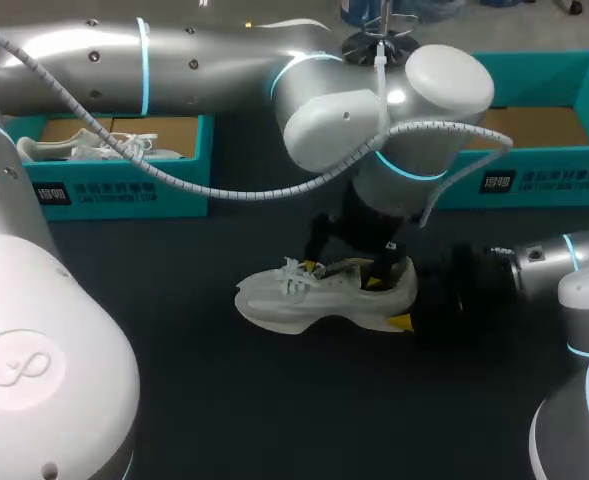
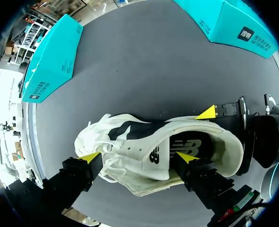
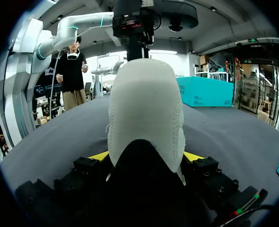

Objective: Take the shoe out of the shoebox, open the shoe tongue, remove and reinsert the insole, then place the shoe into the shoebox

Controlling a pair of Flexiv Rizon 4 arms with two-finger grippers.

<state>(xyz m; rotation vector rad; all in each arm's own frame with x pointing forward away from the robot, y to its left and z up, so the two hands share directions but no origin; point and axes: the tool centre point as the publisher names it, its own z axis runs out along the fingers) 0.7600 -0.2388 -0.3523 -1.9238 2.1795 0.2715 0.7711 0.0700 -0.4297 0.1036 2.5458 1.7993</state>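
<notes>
Shoe: a white trainer (image 1: 314, 295) is lying on its sole at the centre of the head view on the black table (image 1: 224, 400), toe pointing to the frame's left and heel to the right.
Insole: the dark insole (image 2: 196, 142) is showing down through the collar opening and appears to be seated inside; its forward part is hidden.
Laces: the laces (image 1: 296, 272) are sitting loose and bunched over the tongue.
Handling, judged: it is looking light, with a soft, foldable upper and collar and a stiffer, thick sole. The padded heel counter is offering the firmest hold. The insole should be thin and floppy and is best pinched at its heel edge.
Right gripper: the right gripper (image 3: 146, 156) is coming in from the right edge of the head view and clamping the heel (image 3: 146, 109) from both sides, one yellow tip on each flank, so it is steadying the shoe.
Left gripper: the left gripper (image 2: 137, 157) is reaching down from the upper middle of the head view with its fingers spread wide. One tip is sitting just beside the laces and the other at the collar over the insole. It is gripping nothing, as far as I can judge.
Risk, judged: the soft collar is likely to be buckling under the tip before the insole lifts.
Boxes: a teal shoebox (image 1: 534, 180) is standing at the upper right with its brown floor showing. Another teal box (image 1: 124, 190) at the upper left is holding a second shoe (image 1: 84, 148).
</notes>
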